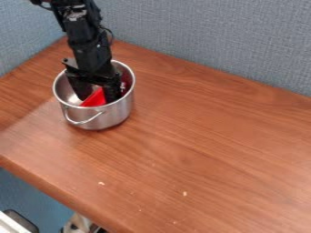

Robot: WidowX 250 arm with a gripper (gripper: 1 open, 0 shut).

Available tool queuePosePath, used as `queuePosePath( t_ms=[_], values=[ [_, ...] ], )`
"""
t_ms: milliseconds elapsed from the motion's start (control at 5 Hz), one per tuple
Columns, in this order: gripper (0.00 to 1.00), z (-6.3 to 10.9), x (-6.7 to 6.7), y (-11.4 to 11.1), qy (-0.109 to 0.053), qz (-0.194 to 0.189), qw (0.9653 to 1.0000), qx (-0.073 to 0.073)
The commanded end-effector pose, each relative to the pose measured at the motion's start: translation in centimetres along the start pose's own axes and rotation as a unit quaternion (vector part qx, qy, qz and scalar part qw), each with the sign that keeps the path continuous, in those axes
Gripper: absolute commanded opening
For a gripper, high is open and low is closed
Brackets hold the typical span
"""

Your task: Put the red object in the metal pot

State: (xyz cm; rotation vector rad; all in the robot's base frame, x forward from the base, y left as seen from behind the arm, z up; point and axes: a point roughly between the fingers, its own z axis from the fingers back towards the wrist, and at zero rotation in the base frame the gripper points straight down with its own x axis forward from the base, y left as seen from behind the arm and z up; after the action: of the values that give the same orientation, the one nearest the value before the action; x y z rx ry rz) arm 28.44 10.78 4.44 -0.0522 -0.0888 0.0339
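My gripper (93, 89) points straight down and reaches inside the metal pot (95, 109), its black fingers below the rolled rim. From this view I cannot tell whether the jaws are spread or pressed onto anything; the dark fingers merge with the shadow in the pot. The red object (90, 95) is inside the pot, leaning up between and beside my fingers, its lower end toward the near wall. Whether I am touching it is unclear. The pot's thin wire handle hangs down over its front side. The pot stands on the brown wooden table (206, 136), near the back left part. Behind the table rises a blue-grey fabric wall (219, 32).
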Motion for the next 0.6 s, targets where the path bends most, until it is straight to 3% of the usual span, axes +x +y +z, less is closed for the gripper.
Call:
queuePosePath(
  t_ms=[0,400],
  values=[
    [1.0,2.0,0.5,0.5,-0.026,-0.006,0.9995,0.015],
    [1.0,2.4,2.0,-1.8,-0.025,0.016,0.9992,0.026]
  ],
)
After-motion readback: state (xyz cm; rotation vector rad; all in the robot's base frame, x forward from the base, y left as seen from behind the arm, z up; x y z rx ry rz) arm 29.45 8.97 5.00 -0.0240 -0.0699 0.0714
